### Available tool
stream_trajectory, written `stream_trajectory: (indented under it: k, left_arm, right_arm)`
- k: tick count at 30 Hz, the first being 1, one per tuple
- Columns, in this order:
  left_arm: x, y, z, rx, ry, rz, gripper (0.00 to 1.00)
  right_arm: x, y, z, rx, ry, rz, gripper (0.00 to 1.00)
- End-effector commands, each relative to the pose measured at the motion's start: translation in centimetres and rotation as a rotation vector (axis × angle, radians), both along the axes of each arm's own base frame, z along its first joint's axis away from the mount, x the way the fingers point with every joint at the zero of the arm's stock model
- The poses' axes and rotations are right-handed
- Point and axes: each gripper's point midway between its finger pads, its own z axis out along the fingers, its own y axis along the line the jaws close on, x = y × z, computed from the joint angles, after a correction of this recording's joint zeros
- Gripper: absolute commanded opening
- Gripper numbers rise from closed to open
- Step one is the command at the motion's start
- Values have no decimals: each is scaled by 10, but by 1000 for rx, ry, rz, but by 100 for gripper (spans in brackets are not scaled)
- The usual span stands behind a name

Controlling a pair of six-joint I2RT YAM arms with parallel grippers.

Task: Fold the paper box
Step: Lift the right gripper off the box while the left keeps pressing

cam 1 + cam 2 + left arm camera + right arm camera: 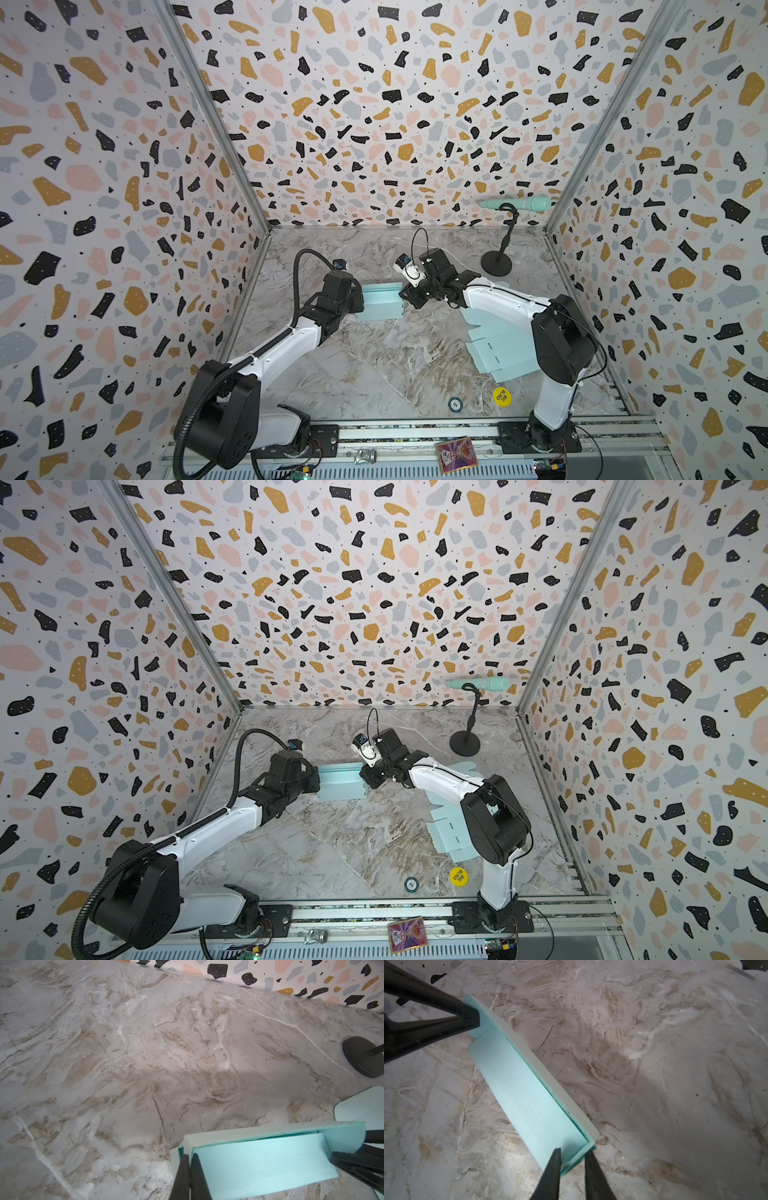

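Left hand clamped, right hand part open, facing each other.

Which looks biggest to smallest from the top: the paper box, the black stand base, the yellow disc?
In a top view, none look alike:
paper box
black stand base
yellow disc

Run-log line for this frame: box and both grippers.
paper box: partly folded, top open | left gripper: shut on one end wall | right gripper: part open around opposite end
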Motion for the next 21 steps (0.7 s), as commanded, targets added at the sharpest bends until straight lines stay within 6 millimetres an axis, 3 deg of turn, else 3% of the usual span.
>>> stream_trajectory:
  k: [1,8,21]
  left_arm:
    - [-17,-19,-13,-75,8,-73,0]
    - [-22,-12,-10,-88,-66,-53,0]
    - [-30,-1,-29,-6,-64,-23,0]
  right_arm:
    - [-26,13,13,37,13,70,22]
    - [-28,12,15,59,10,62,24]
    - [-27,-2,38,182,-7,23,51]
